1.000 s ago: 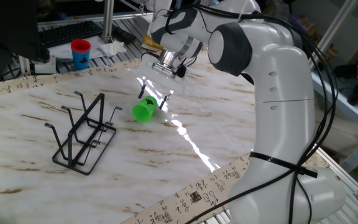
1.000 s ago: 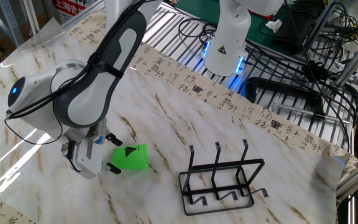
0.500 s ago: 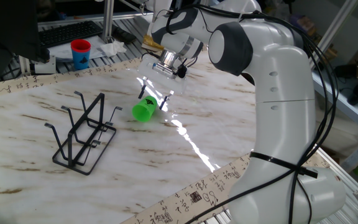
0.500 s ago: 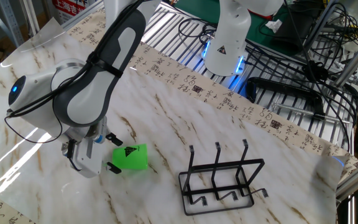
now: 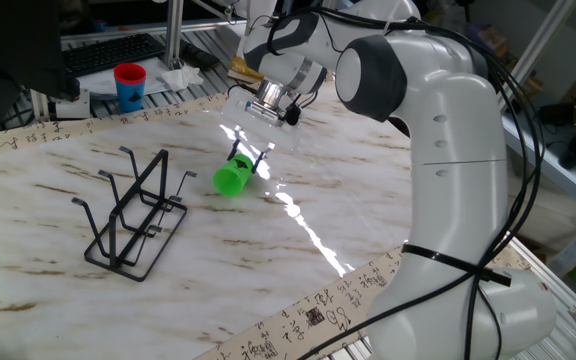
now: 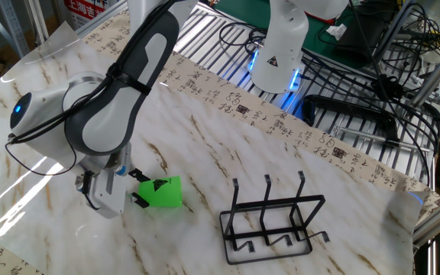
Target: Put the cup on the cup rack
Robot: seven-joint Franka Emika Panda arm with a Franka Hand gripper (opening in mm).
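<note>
1. Cup on its side on desk, same spot as before, well apart from rack.
2. Tool low at cup base; fingers open around cup, now starting to close.
3. Rack unmoved, upright.

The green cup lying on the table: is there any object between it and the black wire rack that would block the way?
Nothing visible blocks it. The green cup lies on its side at the gripper, and only bare marble table shows between it and the cup rack. The red cup stands far off, beyond the table's edge.
</note>
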